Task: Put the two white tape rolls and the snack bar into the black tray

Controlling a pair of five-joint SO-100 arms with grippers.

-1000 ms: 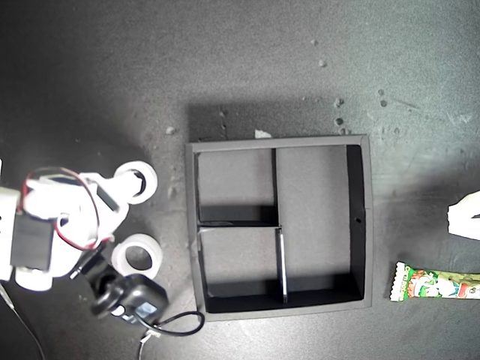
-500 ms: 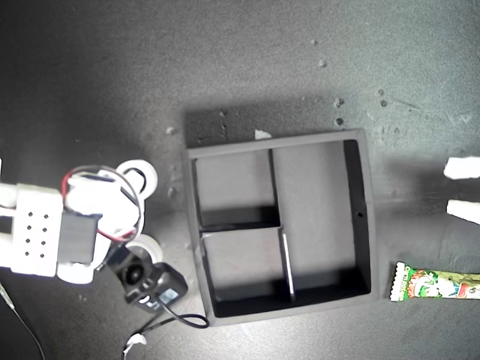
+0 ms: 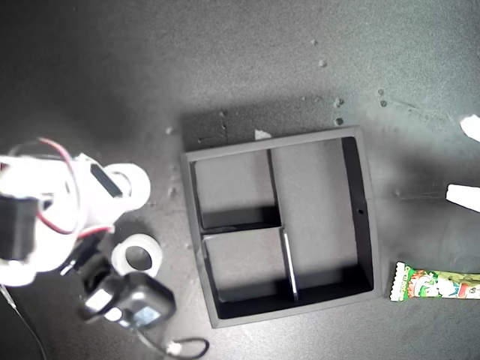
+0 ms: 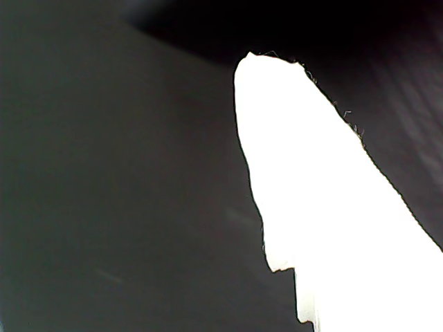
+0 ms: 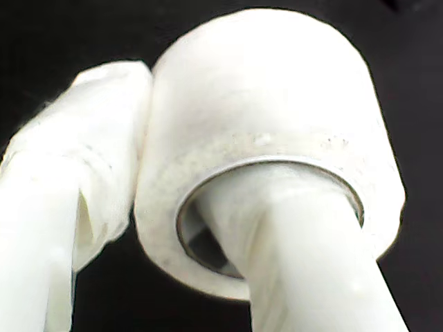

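Note:
One white tape roll [image 5: 263, 104] is held by my second gripper [image 5: 159, 173], one finger through its hole and the other against its outer wall. In the exterior view this roll [image 3: 139, 180] and my second gripper [image 3: 124, 187] are at the left. The other white tape roll [image 3: 137, 256] lies flat on the surface just below them. The black tray [image 3: 358, 217] sits in the middle with nothing in its three compartments. The snack bar [image 3: 436, 284] lies at the exterior view's lower right. Above it, my first gripper [image 3: 465, 159] is open, and only one white finger [image 4: 304, 173] shows in the first wrist view.
The surface is dark grey with small crumbs [image 3: 338, 101] beyond the tray. The second arm's black camera and cable [image 3: 135, 309] hang over the exterior view's lower left, close to the loose tape roll.
My second arm swung over the lower roll and back, keeping its hold on the upper roll. The tray has turned slightly. The first gripper's fingers have spread wider apart.

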